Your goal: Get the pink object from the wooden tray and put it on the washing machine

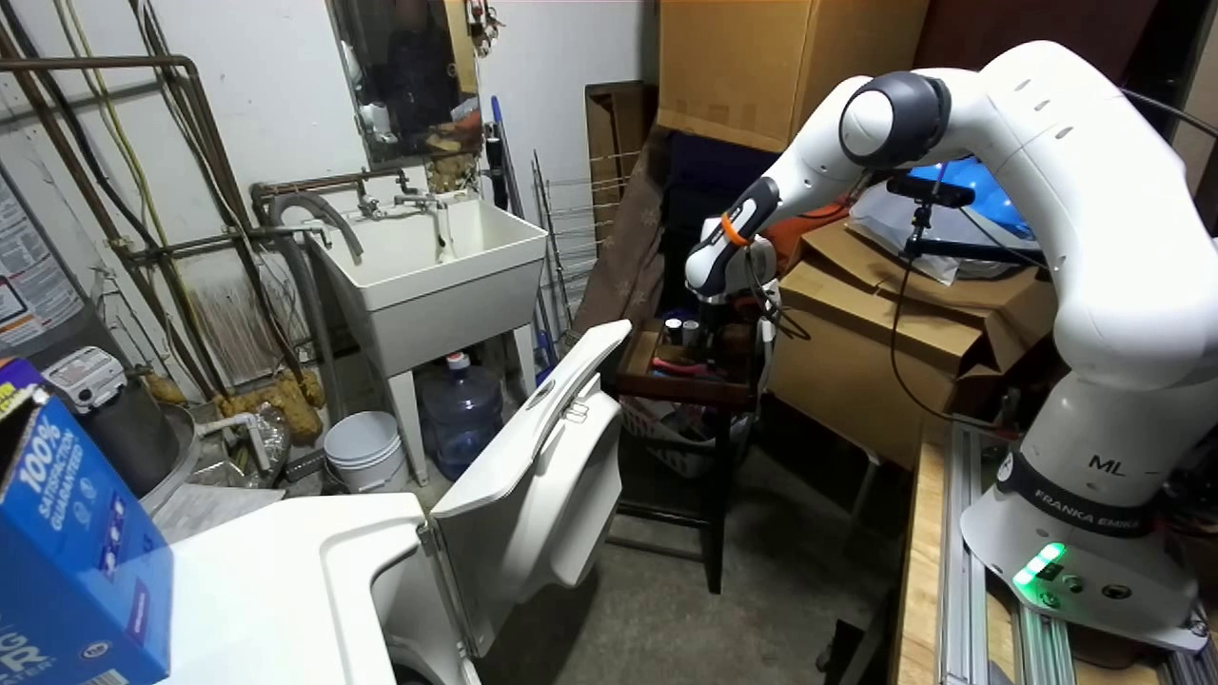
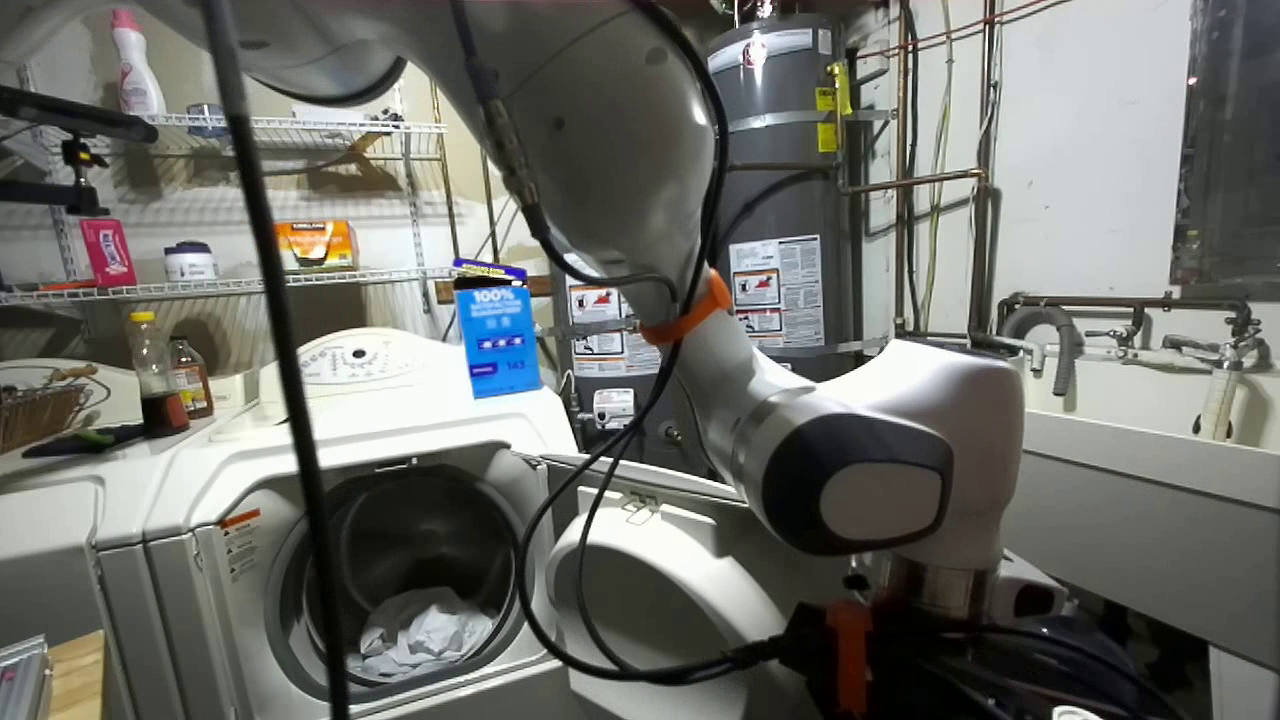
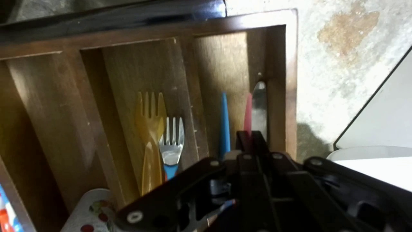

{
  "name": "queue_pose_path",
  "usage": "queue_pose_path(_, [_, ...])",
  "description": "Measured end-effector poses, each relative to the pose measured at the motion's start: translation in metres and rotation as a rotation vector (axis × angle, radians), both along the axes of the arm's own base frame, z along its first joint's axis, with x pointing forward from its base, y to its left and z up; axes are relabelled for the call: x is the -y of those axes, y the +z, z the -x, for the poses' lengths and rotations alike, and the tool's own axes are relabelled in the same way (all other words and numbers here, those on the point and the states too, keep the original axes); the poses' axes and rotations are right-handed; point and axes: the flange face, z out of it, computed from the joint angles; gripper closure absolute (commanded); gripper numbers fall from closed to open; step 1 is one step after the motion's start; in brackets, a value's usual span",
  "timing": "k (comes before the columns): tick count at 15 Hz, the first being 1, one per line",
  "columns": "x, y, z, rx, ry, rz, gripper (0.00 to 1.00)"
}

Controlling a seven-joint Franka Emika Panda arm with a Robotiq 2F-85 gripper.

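The brown wooden tray point(image 1: 687, 390) stands on a dark stand; its compartments show in the wrist view, where I see its right rim point(image 3: 291, 83). The pink object point(image 3: 248, 111) is a thin, tapered piece in the rightmost compartment, beside a metal knife blade point(image 3: 259, 106). My gripper point(image 3: 250, 137) is down at the tray, its fingertips closed around the pink object; its lower part is hidden by the jaws. A pink piece also shows in an exterior view point(image 1: 677, 365). The white washing machine point(image 1: 257, 580) has its door open; it also shows in an exterior view point(image 2: 420, 412).
A blue box point(image 1: 81, 542) stands on the washing machine. The open door point(image 1: 533, 466) juts out between machine and tray. A blue handle point(image 3: 225, 125), forks point(image 3: 172, 145) and a cup point(image 3: 93, 212) lie in the tray. A cardboard box point(image 1: 856, 352) stands beside it.
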Motion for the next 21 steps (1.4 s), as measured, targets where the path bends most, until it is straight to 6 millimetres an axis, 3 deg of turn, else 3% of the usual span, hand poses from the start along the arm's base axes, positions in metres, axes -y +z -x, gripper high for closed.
queue_pose_path(6, [-0.014, 0.062, -0.002, 0.128, 0.163, 0.011, 0.99])
queue_pose_path(9, [-0.039, 0.102, -0.009, 0.26, 0.246, -0.021, 0.99])
queue_pose_path(11, [-0.068, 0.136, -0.018, 0.343, 0.318, -0.043, 0.99])
queue_pose_path(14, [-0.121, 0.19, -0.034, 0.456, 0.447, -0.066, 0.99])
queue_pose_path(16, [-0.169, 0.222, -0.045, 0.524, 0.534, -0.102, 0.99])
queue_pose_path(19, [-0.258, 0.254, -0.059, 0.607, 0.65, -0.222, 0.99])
queue_pose_path(21, [-0.321, 0.261, -0.056, 0.623, 0.743, -0.316, 0.99])
